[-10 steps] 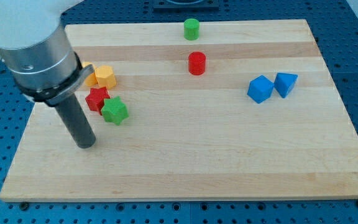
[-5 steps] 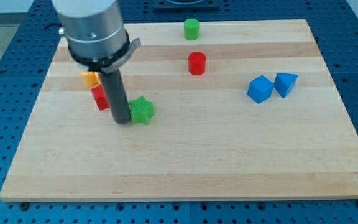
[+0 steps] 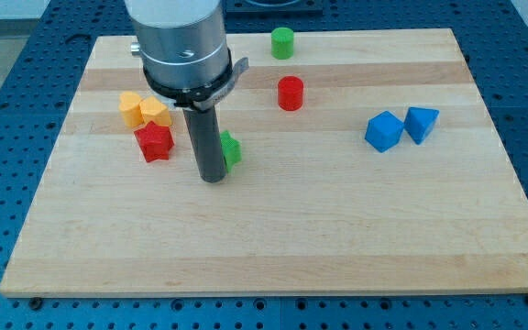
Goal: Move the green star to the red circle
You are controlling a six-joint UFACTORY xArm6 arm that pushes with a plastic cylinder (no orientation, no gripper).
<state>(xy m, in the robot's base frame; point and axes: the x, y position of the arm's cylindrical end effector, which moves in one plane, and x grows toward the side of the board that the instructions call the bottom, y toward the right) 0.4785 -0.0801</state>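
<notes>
The green star lies left of the board's middle, mostly hidden behind my rod. My tip rests on the board at the star's lower left, touching or nearly touching it. The red circle stands up and to the right of the star, a short way off.
A red star and two yellow/orange blocks sit left of the rod. A green cylinder is near the top edge. Two blue blocks lie at the right of the wooden board.
My tip has swept from the left of the red star toward the right, pushing the green star right and slightly up, away from the red star and nearer the red circle.
</notes>
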